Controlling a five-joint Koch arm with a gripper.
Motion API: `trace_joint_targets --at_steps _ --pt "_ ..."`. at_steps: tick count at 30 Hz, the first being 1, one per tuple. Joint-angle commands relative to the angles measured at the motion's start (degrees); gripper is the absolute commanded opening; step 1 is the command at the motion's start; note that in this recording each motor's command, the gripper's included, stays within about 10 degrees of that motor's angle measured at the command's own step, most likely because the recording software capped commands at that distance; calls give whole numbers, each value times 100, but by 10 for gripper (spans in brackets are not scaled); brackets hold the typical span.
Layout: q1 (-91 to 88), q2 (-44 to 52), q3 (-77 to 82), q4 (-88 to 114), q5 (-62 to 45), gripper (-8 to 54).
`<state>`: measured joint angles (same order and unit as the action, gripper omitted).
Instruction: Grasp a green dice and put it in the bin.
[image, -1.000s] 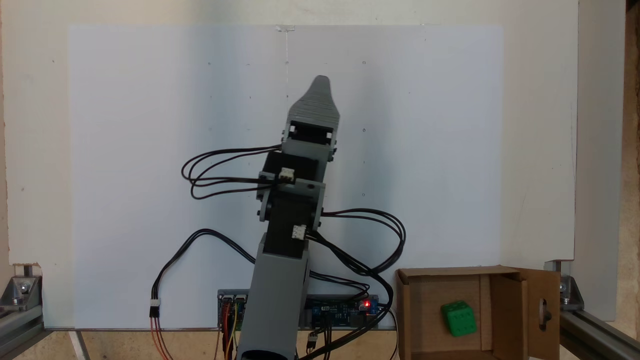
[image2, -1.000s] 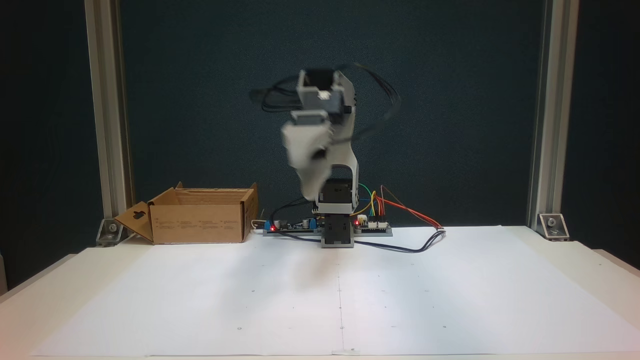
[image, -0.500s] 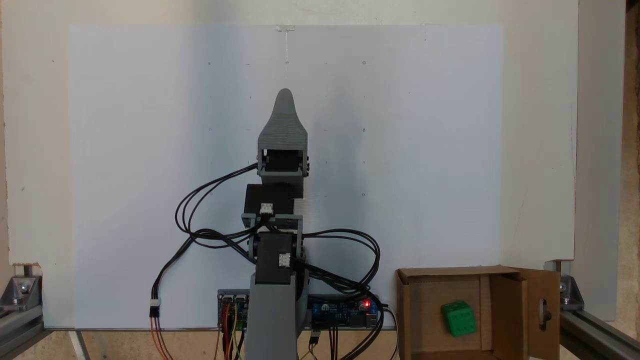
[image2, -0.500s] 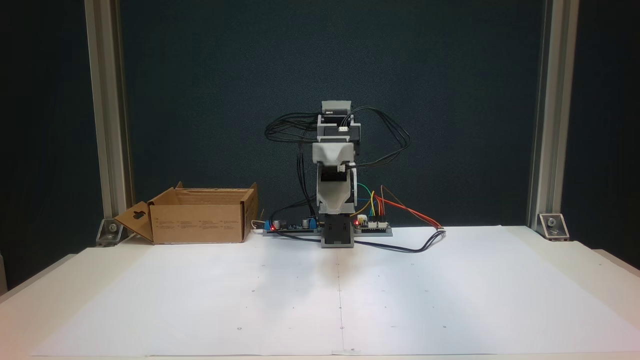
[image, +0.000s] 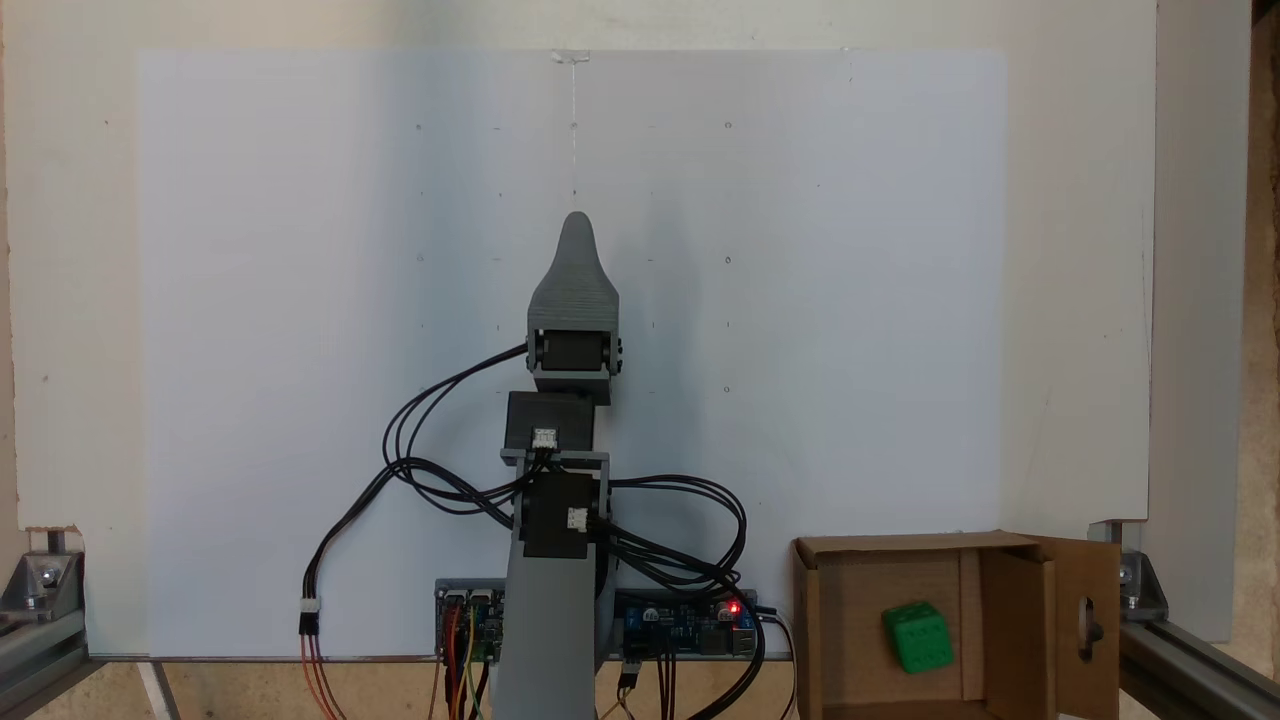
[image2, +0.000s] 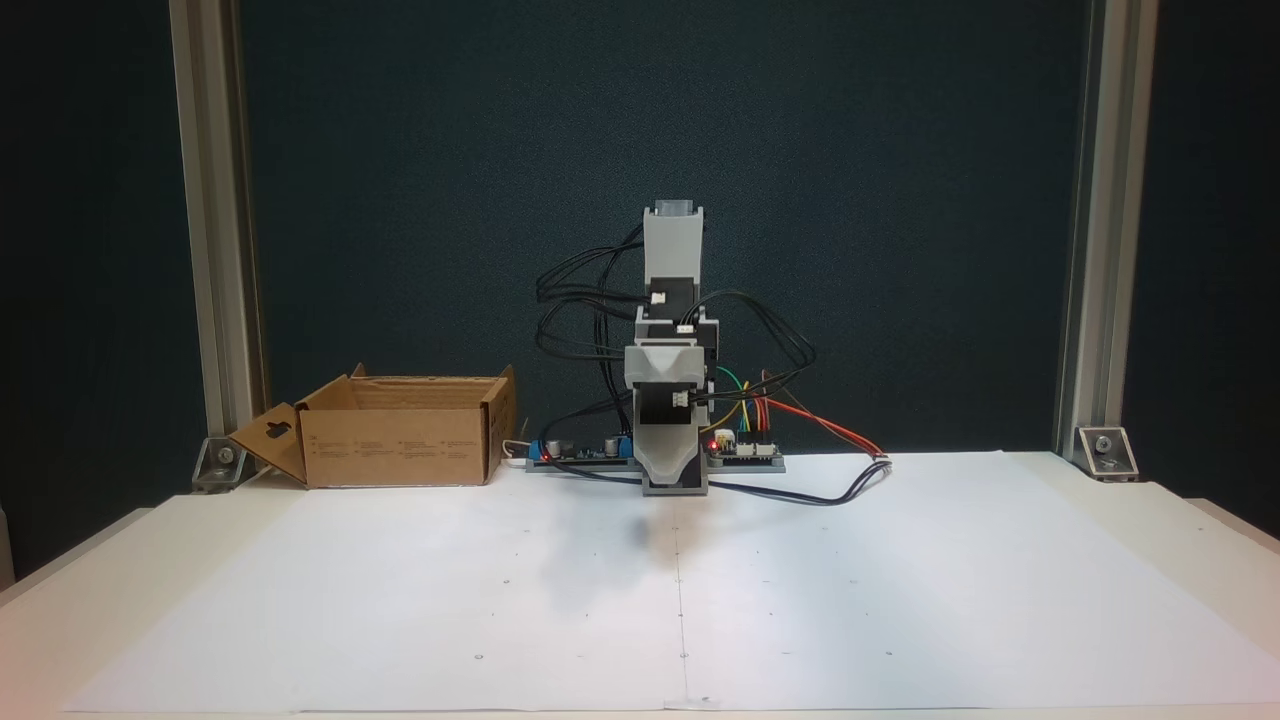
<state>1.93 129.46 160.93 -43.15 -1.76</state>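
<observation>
Fixed view from above: green dice (image: 917, 637) lies inside the cardboard bin (image: 812, 620), well apart from the arm. Fingers (image: 577, 225) stack one behind the other over white paper (image: 300, 300); grip state cannot be told. Black cables (image: 430, 470) loop beside the arm, circuit boards (image2: 745, 452) at its base.

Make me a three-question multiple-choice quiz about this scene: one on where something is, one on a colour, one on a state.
1. Where is the green dice?
A. on the white paper
B. inside the cardboard box
C. in the gripper

2. What colour is the lit LED on the blue board?
A. red
B. green
C. white

3. How does the box flap with the keyhole cut-out stand?
A. folded shut
C. torn off
B. splayed outward

Answers: 1 B, the dice lies on the box floor; 2 A, it glows red; 3 B, it angles out from the box.
</observation>
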Motion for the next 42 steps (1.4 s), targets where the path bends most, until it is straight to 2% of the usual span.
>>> trace_joint_targets --at_steps 1,22,42 --pt "53 633 -26 -947 211 439" --pt "26 633 1749 -3858 185 435" --pt "-9 606 1819 -3920 167 439"
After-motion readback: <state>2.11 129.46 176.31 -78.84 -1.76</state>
